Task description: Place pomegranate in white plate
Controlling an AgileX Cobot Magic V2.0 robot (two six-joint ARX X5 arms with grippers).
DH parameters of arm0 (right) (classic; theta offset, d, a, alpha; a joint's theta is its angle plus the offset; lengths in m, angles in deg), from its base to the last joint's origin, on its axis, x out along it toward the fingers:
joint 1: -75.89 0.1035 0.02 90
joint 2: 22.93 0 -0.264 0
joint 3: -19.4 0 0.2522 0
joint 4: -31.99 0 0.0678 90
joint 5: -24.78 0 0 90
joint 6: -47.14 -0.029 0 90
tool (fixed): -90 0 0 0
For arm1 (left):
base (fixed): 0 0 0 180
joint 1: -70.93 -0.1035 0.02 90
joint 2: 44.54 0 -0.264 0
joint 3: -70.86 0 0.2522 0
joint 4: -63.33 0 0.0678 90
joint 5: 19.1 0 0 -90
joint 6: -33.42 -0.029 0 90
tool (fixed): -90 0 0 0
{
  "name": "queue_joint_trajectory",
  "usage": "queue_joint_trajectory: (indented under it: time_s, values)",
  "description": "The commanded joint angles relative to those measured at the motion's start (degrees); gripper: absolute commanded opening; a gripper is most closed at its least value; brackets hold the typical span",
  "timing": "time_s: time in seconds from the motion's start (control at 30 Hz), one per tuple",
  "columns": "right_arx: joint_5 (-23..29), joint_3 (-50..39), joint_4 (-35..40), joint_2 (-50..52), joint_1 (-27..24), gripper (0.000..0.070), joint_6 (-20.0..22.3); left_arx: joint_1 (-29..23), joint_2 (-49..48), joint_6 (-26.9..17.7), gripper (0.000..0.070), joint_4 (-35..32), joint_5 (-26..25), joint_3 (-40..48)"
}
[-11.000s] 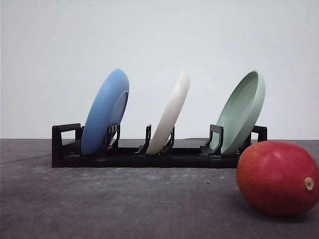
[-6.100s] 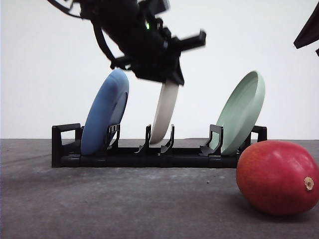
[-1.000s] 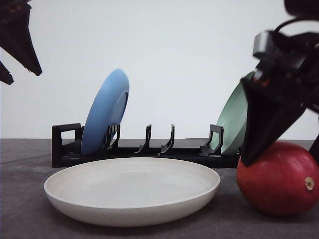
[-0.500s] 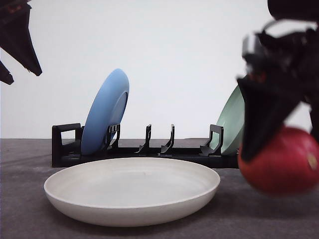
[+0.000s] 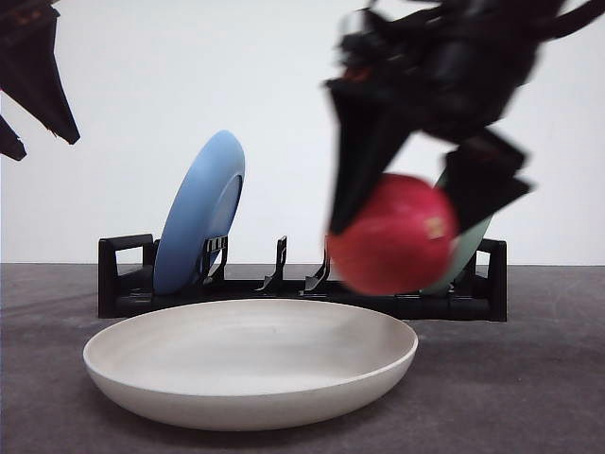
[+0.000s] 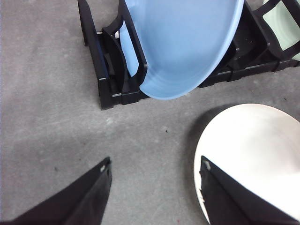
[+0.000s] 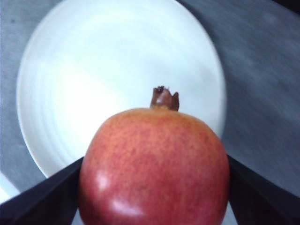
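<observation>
Above the right rim of the white plate point(image 5: 250, 364), the right gripper point(image 5: 406, 203) grips the pomegranate point(image 5: 392, 236) clear of it, while the left gripper point(image 6: 152, 197) hangs parted.

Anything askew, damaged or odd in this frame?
Nothing stands out. The right gripper carries the intact pomegranate above the white plate, which lies flat and unchipped. The blue plate stands in the rack.

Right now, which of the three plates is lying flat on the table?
The white plate. It lies flat in front of the rack, while the blue plate and green plate stand in its slots.
</observation>
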Motion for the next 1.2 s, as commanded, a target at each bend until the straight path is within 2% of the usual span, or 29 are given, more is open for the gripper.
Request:
queue_joint_trajectory:
  time_s: [0.0,0.27,0.6,0.7,0.87,0.97,1.17]
  values:
    - [-0.1,2.0,1.4,-2.8,1.8,0.0458,1.5,0.1,0.2,-0.6,0.0349,-0.7,-0.3,-0.5]
    - [0.0,3.5,7.4,-10.1,6.0,0.0458,1.6,0.1,0.2,-0.6,0.0349,-0.7,-0.3,-0.5]
    - [0.4,3.5,9.4,-12.9,6.4,0.0459,1.5,0.1,0.2,-0.6,0.0349,-0.7,-0.3,-0.5]
    - [0.4,3.5,9.5,-13.0,6.4,0.0500,1.5,0.1,0.2,-0.6,0.0349,-0.7,-0.3,-0.5]
    - [0.4,3.7,9.9,-12.5,6.8,0.0622,1.4,0.1,0.2,-0.6,0.0349,-0.7,-0.3,-0.5]
    - [0.5,3.7,10.4,-11.1,6.7,0.0631,1.4,0.1,0.2,-0.6,0.0349,-0.7,-0.2,-0.5]
    - [5.7,3.3,11.3,-5.3,6.8,0.0630,3.0,0.1,0.2,-0.6,0.0349,-0.7,-0.3,-0.5]
